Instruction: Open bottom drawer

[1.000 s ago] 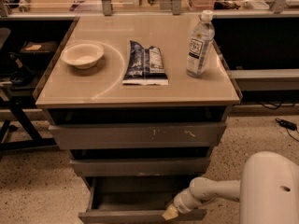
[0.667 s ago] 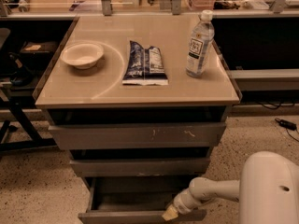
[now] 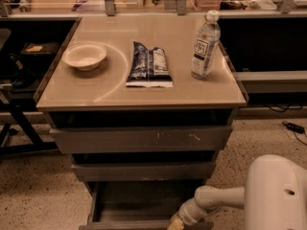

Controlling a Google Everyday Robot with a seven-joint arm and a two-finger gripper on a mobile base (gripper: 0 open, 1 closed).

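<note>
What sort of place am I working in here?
Probably a lab or workshop test area: a three-drawer cabinet holding a bowl and water bottle, workbenches behind, cables on the floor. The gripper sits at the front of the open bottom drawer.

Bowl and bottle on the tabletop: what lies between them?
In the camera view, a dark blue packet lies between bowl and bottle. The gripper is at the open bottom drawer.

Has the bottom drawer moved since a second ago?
Yes, slightly: the bottom drawer has slid further out from under the fixed middle drawer, toward the camera. The gripper is at its front edge.
</note>
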